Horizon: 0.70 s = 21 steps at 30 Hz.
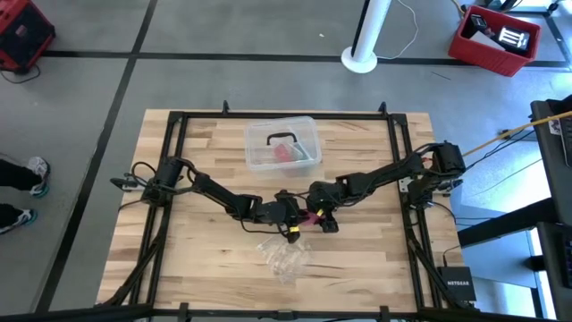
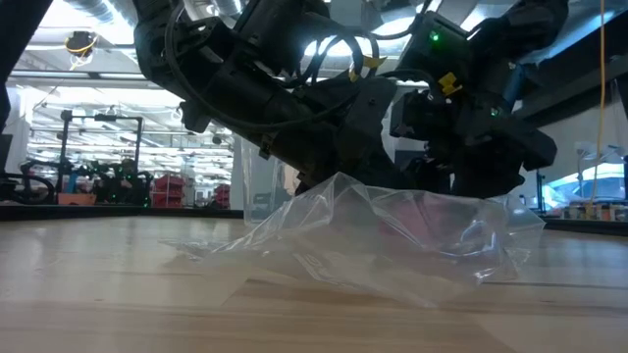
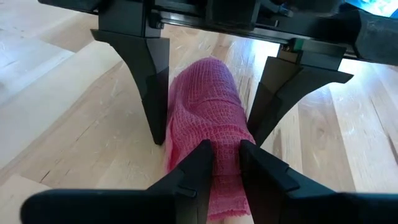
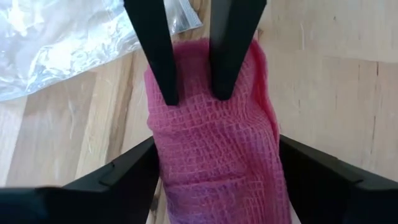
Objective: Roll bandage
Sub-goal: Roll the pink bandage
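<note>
Bandage [image 3: 208, 124], a pink-magenta strip of soft open-weave elastic fabric, lies bunched on the pale wooden bench [image 1: 357, 259] near its middle, between my two pincers. My left pincer [image 3: 222, 163] is closed to a narrow gap on one end of the fabric; its two dark fingers [image 3: 196, 165] press the cloth from both sides. My right pincer [image 4: 217, 165] stands wide, its fingers [image 4: 127, 171] flanking the opposite end of the same strip, just beside the fabric on either side; I cannot tell whether they press it. In the overhead view the two pincers meet tip to tip over the pink cloth [image 1: 310, 217]. A crumpled clear plastic wrapper [image 1: 284, 258] rests on the bench just beside the bandage, on the near side. A clear plastic box [image 1: 282, 145] with pink and green contents sits well apart, toward the far edge of the bench. At the left edge of the overhead view a person's shoes [image 1: 34, 174] show on the floor.
</note>
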{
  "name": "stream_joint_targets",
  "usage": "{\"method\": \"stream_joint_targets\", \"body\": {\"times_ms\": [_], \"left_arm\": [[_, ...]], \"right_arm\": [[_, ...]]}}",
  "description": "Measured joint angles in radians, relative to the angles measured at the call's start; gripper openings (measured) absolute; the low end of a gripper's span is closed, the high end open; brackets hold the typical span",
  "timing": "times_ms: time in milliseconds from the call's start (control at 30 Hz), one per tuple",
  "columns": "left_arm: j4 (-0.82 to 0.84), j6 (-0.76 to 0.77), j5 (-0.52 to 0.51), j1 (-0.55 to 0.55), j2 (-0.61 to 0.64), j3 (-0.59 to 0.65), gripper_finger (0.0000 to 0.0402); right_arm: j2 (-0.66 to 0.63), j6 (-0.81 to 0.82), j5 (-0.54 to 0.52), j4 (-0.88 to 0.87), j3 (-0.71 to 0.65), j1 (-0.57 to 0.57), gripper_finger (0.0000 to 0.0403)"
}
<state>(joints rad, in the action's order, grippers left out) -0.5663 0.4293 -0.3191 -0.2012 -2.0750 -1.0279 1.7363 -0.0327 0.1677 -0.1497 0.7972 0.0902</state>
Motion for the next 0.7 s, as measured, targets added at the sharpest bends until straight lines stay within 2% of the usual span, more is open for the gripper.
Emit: {"method": "stream_joint_targets", "body": {"times_ms": [367,700], "left_arm": [[0.003,-0.009,0.002,-0.002,0.000,0.000,0.0074],[0.000,-0.017,0.003,-0.002,0.000,0.000,0.0074]], "right_arm": [[-0.045,0.000,0.009,-0.063,0.044,0.000,0.0329],[-0.110,-0.018,-0.019,-0.344,0.181,-0.005,0.0344]]}}
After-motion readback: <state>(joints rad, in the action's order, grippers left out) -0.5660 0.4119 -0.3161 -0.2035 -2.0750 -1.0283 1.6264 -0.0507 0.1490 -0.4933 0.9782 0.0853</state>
